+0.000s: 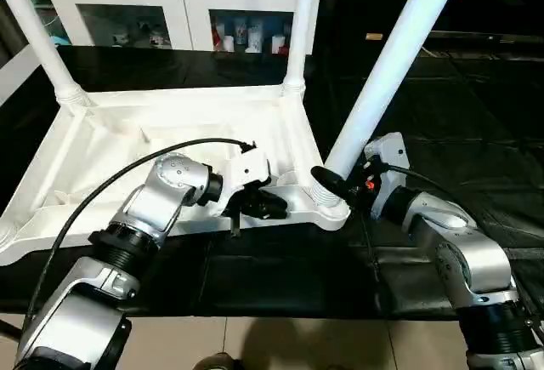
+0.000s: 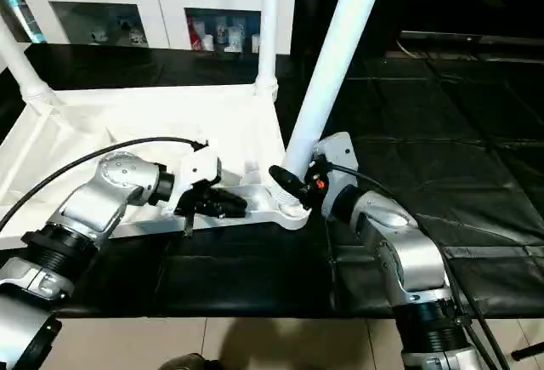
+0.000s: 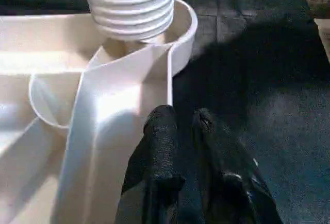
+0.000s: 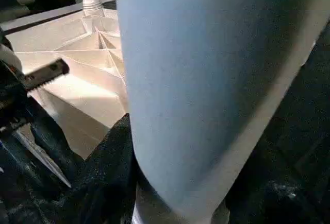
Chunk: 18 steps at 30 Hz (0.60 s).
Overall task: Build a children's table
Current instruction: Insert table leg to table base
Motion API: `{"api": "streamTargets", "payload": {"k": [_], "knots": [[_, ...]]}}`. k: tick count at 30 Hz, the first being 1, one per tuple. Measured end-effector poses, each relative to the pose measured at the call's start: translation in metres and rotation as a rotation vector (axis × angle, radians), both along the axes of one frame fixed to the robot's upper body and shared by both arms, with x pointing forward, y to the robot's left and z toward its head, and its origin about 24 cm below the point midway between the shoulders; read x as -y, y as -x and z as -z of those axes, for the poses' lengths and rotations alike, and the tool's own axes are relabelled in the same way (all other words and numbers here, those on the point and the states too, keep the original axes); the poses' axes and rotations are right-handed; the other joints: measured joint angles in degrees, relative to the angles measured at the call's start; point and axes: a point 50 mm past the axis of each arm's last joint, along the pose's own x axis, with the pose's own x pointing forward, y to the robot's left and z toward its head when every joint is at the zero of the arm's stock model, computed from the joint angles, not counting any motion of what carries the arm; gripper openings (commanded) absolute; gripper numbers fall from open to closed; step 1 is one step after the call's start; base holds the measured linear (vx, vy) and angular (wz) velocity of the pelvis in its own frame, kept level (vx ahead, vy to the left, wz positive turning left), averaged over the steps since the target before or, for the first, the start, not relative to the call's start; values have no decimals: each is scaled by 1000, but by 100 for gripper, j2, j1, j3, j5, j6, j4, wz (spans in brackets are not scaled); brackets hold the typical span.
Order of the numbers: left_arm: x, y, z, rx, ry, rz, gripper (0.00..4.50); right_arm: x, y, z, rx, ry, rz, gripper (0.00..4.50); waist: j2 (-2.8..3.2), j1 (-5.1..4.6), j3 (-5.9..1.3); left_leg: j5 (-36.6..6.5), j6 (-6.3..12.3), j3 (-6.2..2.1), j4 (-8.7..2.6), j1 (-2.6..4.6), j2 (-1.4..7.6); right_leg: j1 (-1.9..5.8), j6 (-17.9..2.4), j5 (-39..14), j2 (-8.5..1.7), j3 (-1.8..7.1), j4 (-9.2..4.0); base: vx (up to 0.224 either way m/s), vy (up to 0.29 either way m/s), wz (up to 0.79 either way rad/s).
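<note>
- The right pincer (image 1: 336,185) is clamped around the base of a slanting white leg (image 1: 399,55), just above the near-right corner socket (image 1: 327,204) of the table top.
- The left pincer (image 1: 265,206) rests at the top's near rim beside that socket, its fingers (image 3: 161,131) nearly together and holding nothing.
- The table top (image 1: 161,145) lies upside down, ribs up, on the black bench (image 1: 442,115).
- Two far legs (image 1: 302,21) stand upright in their sockets, seemingly fitted.
- The held leg leans, its threaded end (image 3: 131,5) sitting at the socket mouth, so I judge it not yet screwed home.
- The near-left corner (image 1: 8,238) has a leg too: the last leg is being fitted.
- A white cabinet (image 1: 170,4) stands behind.
</note>
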Motion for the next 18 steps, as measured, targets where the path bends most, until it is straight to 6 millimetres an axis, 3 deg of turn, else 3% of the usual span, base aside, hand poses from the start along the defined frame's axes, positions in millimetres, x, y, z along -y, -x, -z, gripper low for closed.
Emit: {"api": "streamTargets", "payload": {"k": [5, 18], "knots": [[2, -3, -2, 10, -3, -1, 112, 0, 0, 0, 0, 2, 0, 194, 3, 4, 1, 0, -1, 0, 2, 0, 0, 0, 0, 0, -1, 0, 1, 0, 0, 0], [-4, -6, 13, -23, -54, -50, 119, -2, 1, 3, -7, 0, -3, 194, 14, 5, 5, 0, -1, 0, 2, 0, 0, 0, 0, 0, -1, 0, 3, 0, 0, 0]]}}
